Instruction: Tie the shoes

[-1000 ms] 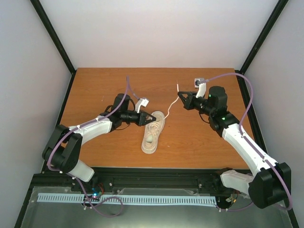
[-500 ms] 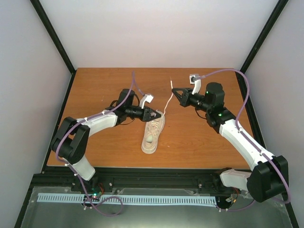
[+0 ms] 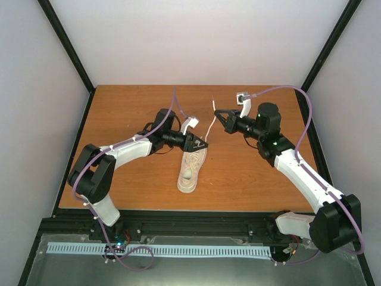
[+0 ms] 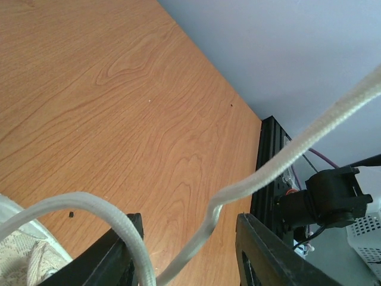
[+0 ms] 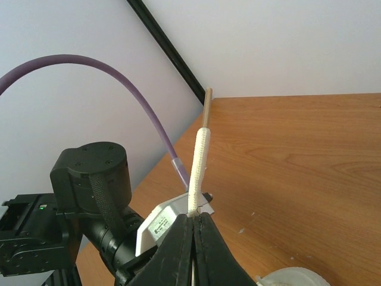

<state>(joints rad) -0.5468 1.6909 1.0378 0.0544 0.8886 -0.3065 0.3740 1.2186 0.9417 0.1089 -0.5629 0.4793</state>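
The cream sneaker (image 3: 191,170) lies in the middle of the table, its toe towards the far edge. My right gripper (image 3: 218,114) is shut on one pale lace (image 3: 210,128) and holds it taut up and to the right of the shoe. In the right wrist view the lace end (image 5: 199,158) sticks up out of the shut gripper (image 5: 195,219). My left gripper (image 3: 202,143) is at the shoe's far end and open. In the left wrist view that taut lace (image 4: 280,161) runs between its fingers (image 4: 127,253), untouched. A second lace (image 4: 89,205) curves over the left finger.
The wooden table (image 3: 131,107) ends in a black frame rail (image 3: 196,223) at the near side. White walls with black corner posts (image 3: 71,47) close in the back and both sides. Purple cables (image 3: 174,104) loop over both arms.
My right gripper has carried the lace up and to the left, then held still. My left gripper has moved right to the shoe's far end, around the taut lace.
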